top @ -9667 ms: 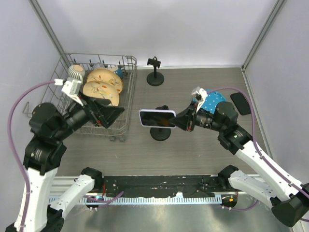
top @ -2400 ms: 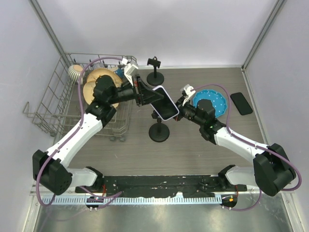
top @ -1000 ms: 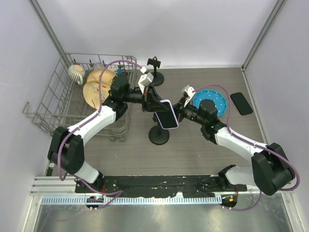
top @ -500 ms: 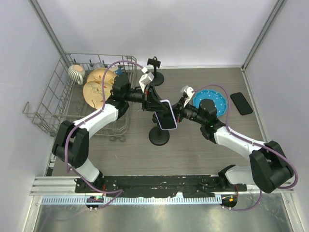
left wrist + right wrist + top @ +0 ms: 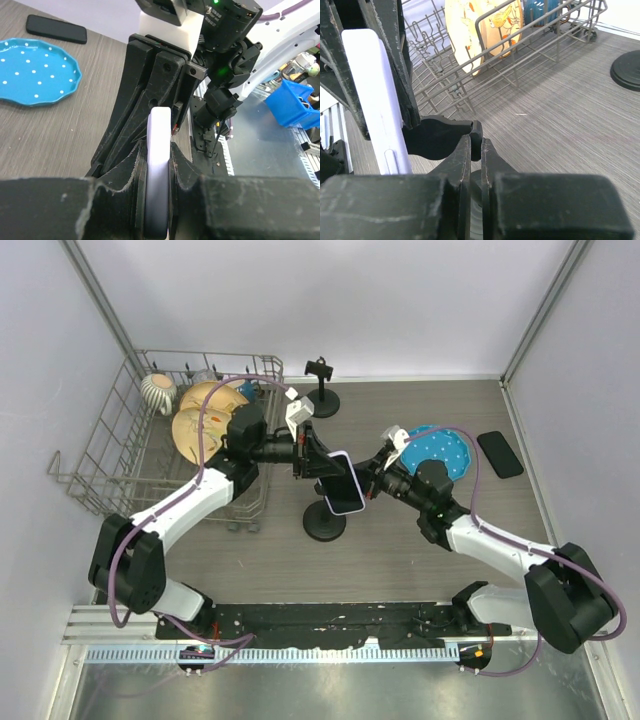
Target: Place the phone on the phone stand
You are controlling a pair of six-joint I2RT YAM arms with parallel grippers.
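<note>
Overhead view of two robot arms meeting over the middle of a grey wood-grain tabletop [image 5: 400, 570]. The left claw [image 5: 316, 460] is clamped on a white phone [image 5: 343, 483]. Its fingers press the phone's two broad faces, so its wrist camera sees the phone edge-on. The right claw [image 5: 369, 480] faces it from the opposite side, its tip very near the phone's far edge. Its fingers are pressed together, and whether they pinch anything cannot be told. The phone hangs tilted in the air just above the phone stand [image 5: 324, 527], whose round black base sits directly below the two claws. The stand's cradle is hidden beneath the phone, so whether the two touch is unclear. Gripping the faces probably leaves the phone's lower edge free to settle into the cradle, with the right claw close by to steady or guide it. The claws crowd the same small space, so each is the other's main obstacle. Behind the left claw, alongside its arm, a wire dish rack [image 5: 110, 440] holds patterned plates [image 5: 205, 420]. Beyond both claws, well apart, stands a second, smaller stand [image 5: 320, 390]. Behind the right claw lies a blue dotted plate [image 5: 445, 450], and past that a dark phone [image 5: 498, 453]. Neither is in the way.
</note>
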